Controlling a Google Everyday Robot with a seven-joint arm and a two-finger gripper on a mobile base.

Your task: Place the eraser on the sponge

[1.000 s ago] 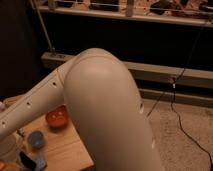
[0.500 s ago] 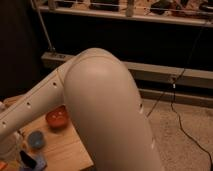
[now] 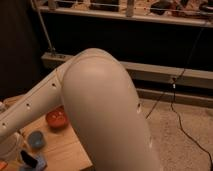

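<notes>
My arm's big pale elbow (image 3: 107, 110) fills the middle of the camera view, and its forearm (image 3: 30, 107) runs down to the lower left. The gripper sits at that lower left end, beyond the pale wrist part (image 3: 9, 146), and is slightly open. A light blue sponge (image 3: 36, 163) lies on the wooden table (image 3: 65, 150) at the bottom left corner. A small dark block, the eraser (image 3: 25, 157), stands at the sponge's left side, just right of the wrist. Whether the gripper touches it is hidden.
A red bowl (image 3: 56, 119) sits on the table beside the forearm, and a small round blue cup (image 3: 36, 139) stands between the bowl and the sponge. Speckled floor with a black cable (image 3: 176, 117) lies right. A metal rack (image 3: 125, 15) crosses the dark background.
</notes>
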